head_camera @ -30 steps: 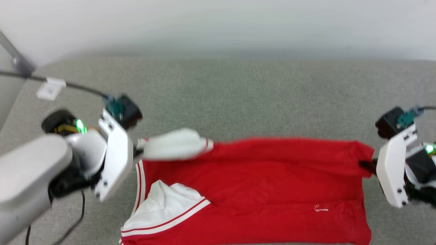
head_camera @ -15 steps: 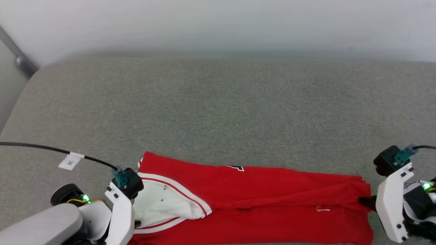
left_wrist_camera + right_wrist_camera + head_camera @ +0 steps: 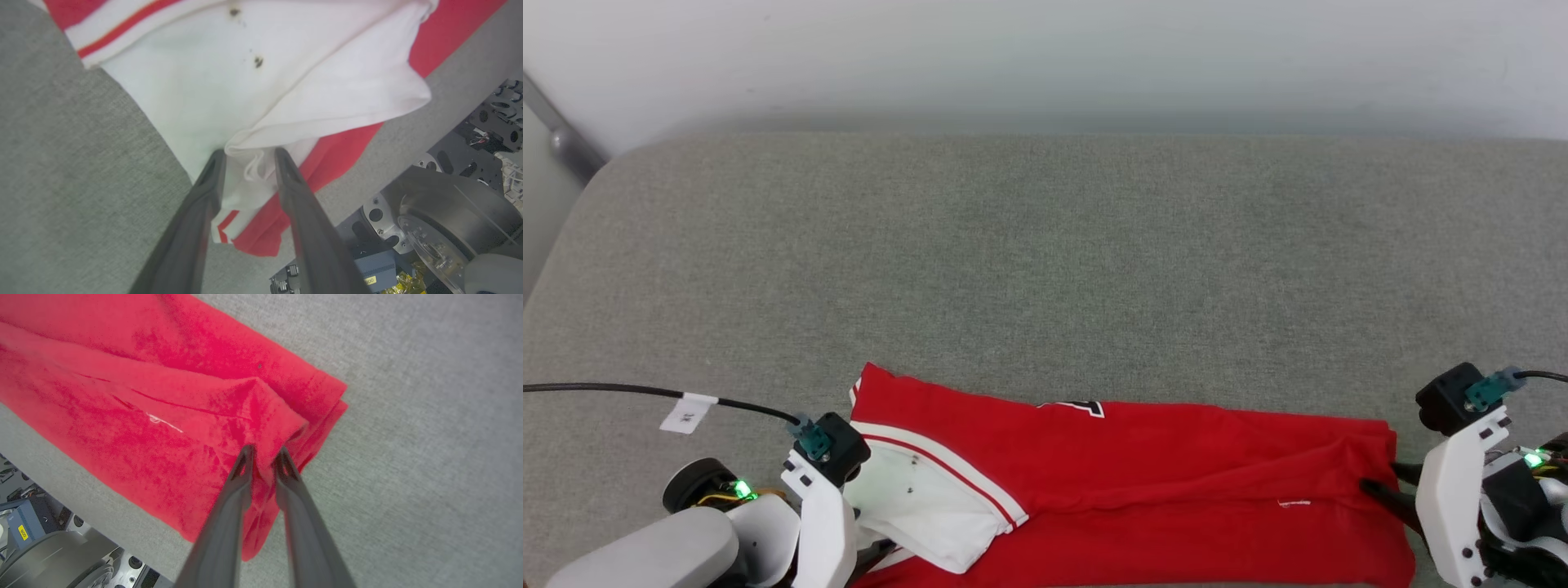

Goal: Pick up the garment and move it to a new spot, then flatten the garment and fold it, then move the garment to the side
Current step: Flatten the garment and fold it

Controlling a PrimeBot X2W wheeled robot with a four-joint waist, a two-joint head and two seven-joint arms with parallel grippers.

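Observation:
The red garment [image 3: 1160, 482] lies folded in a long band along the near edge of the grey cushion, with a sliver of black lettering [image 3: 1086, 406] at its far edge. Its white sleeve [image 3: 245, 81], trimmed in red and white, rests on top at the left end. My left gripper [image 3: 249, 153] is open, its fingers either side of a loose fold of that sleeve. My right gripper [image 3: 263, 450] sits at the garment's right end [image 3: 143, 396], fingers [image 3: 1376, 494] slightly apart around a raised red fold, so it is open.
The grey padded surface [image 3: 1045, 269] stretches far beyond the garment to a pale wall. A black cable with a white tag [image 3: 686, 412] runs to my left wrist. A metal bar [image 3: 560, 143] stands at the far left. The robot base [image 3: 449, 228] lies below the near edge.
Both grippers came down toward me, laying the far edge and sleeve over the near half. Since half a second ago the right fingers have spread and the sleeve has slackened.

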